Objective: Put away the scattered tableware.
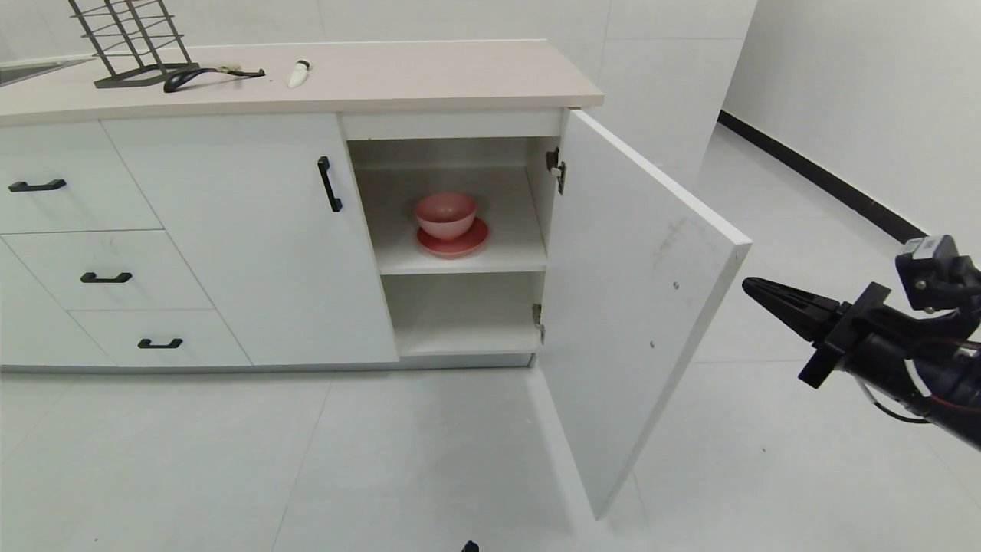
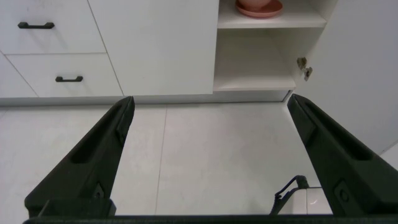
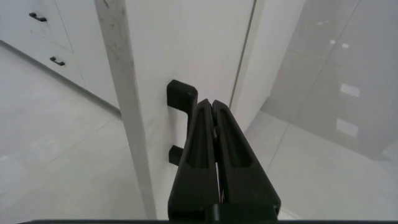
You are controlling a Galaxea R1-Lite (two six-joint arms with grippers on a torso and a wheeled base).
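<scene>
pink, one bowl [image 1: 445, 214], one plate [image 1: 452, 247], left end effector [image 2: 211, 99] spread, right end effector [image 1: 755, 288] closed

I'm looking into a kitchen: white cabinets [image 1: 230, 238] and drawers [image 1: 100, 261] run under a pale countertop [image 1: 421, 77], a wire rack [image 1: 134, 42] stands on top, and a pink bowl [image 1: 445, 213] sits on a plate [image 1: 454, 244] on a cupboard shelf [image 1: 460, 263].

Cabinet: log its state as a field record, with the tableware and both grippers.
cabinet door: swung wide open
upper shelf: pink bowl sitting on pink plate
left gripper: jaws open, empty, in the air in front of the cabinet
right gripper: jaws shut, empty, beside the handle on the door's outer face
</scene>
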